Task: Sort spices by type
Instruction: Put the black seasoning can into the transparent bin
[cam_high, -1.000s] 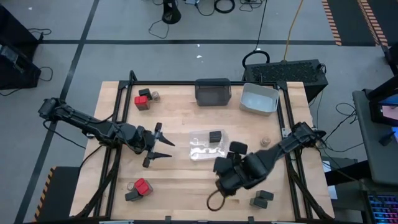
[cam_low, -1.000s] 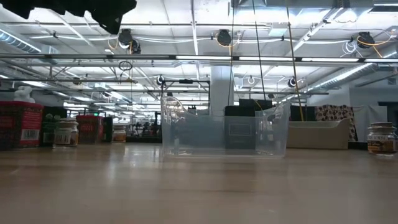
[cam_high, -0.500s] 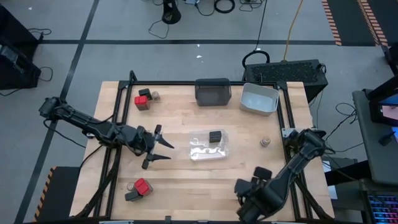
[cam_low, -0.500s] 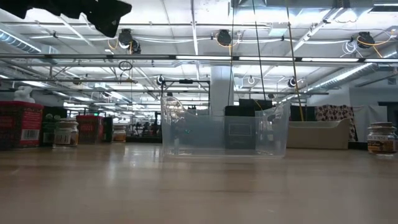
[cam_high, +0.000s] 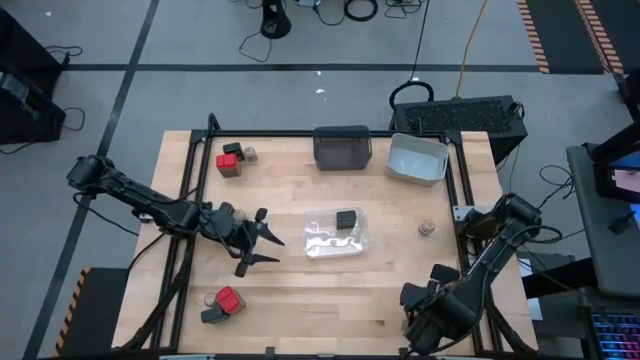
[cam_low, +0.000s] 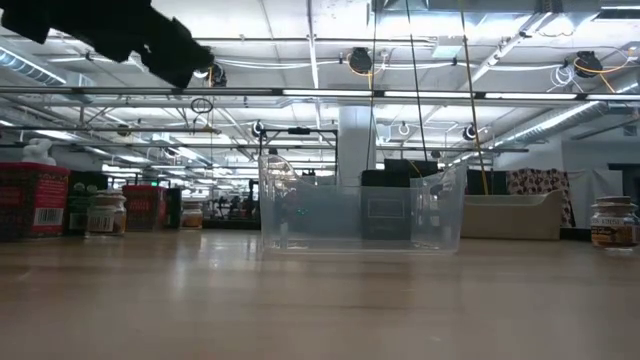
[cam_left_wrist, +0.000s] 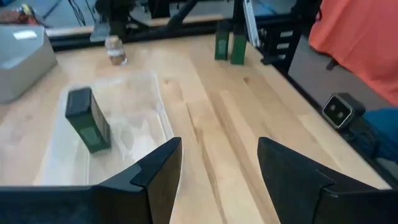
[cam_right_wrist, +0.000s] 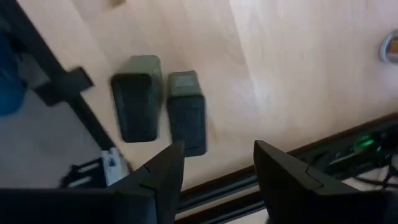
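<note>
The left gripper (cam_high: 268, 246) stands open beside the clear bin (cam_high: 322, 247); the right gripper (cam_right_wrist: 214, 165), open and seemingly empty, hovers above two dark boxes (cam_right_wrist: 186, 112).

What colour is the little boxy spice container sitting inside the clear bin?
Dark, near black: the boxy spice container stands in the clear bin, best seen in the left wrist view.

Grey floor (cam_high: 250, 90) with cables, ceiling lights (cam_low: 360, 60) above

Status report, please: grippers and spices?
Left gripper open, empty, beside clear bin. Right gripper open above two dark boxes. Nothing in the way.
</note>
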